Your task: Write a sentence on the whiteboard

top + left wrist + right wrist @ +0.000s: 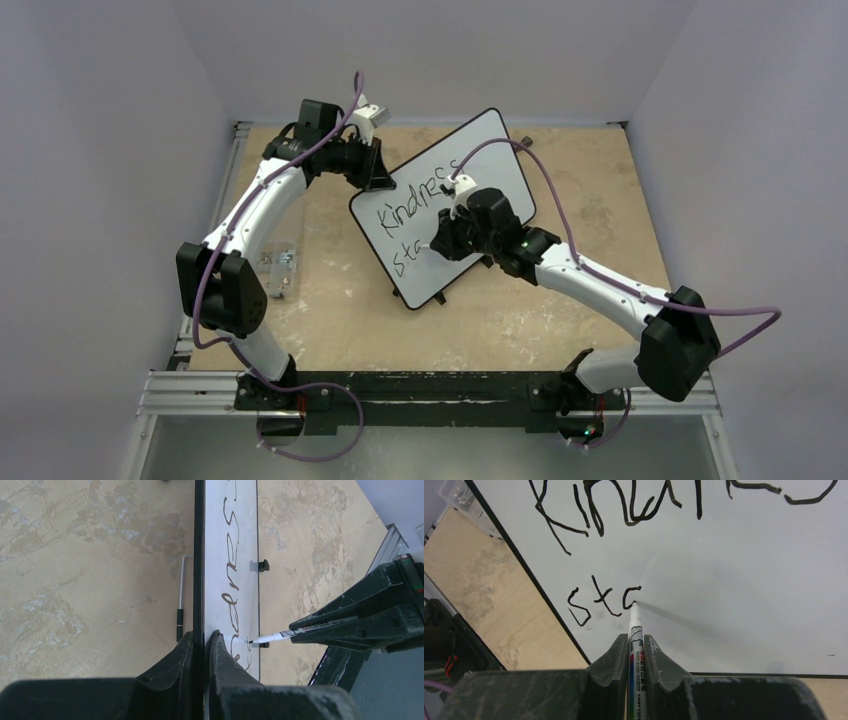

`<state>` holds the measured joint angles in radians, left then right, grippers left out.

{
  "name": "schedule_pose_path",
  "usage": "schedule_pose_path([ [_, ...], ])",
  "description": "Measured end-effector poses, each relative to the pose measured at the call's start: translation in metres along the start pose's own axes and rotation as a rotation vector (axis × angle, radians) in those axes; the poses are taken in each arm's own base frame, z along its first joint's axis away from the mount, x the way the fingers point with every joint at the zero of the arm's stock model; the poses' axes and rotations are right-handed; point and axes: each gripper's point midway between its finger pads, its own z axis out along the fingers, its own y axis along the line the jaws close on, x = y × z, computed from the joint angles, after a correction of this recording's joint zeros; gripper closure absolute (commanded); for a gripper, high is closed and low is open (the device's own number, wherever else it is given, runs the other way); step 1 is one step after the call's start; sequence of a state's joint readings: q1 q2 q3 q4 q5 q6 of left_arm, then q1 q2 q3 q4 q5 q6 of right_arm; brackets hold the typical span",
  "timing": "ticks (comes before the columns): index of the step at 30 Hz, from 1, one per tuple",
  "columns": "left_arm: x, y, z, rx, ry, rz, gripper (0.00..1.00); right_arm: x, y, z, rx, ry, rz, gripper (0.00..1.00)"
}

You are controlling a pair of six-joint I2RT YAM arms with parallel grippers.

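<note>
Tabletop [340, 320], whiteboard [490, 150] touching marker [634, 622] in right gripper [634, 640]

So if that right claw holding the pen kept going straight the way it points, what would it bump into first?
The whiteboard, almost certainly. The marker clamped in the right gripper sticks out ahead of it, and its tip already seems to rest on the board's surface.
</note>
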<state>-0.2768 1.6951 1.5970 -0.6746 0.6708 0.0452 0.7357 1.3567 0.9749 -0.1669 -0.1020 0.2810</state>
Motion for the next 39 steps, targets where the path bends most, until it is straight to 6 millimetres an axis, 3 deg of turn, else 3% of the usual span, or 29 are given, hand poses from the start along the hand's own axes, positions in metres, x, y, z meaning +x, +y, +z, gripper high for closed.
schedule_pose_path([
  [9,0.000,0.000,0.000,0.000,0.000,0.000,1.00,-0.021,-0.002,0.002,0.033,-0.038,-0.002,1.00],
  [18,0.000,0.000,0.000,-0.001,0.000,0.000,1.00,-0.023,-0.002,0.003,0.032,-0.040,-0.002,1.00],
  [23,0.000,0.000,0.000,-0.001,0.000,-0.001,1.00,-0.018,-0.002,0.002,0.029,-0.043,0.005,1.00],
  [31,0.000,0.000,0.000,-0.001,0.001,0.000,1.00,0.009,-0.009,0.001,0.038,0.008,0.021,1.00],
  [39,0.000,0.000,0.000,-0.001,0.000,0.000,1.00,0.010,-0.009,0.000,0.043,0.010,0.024,1.00],
])
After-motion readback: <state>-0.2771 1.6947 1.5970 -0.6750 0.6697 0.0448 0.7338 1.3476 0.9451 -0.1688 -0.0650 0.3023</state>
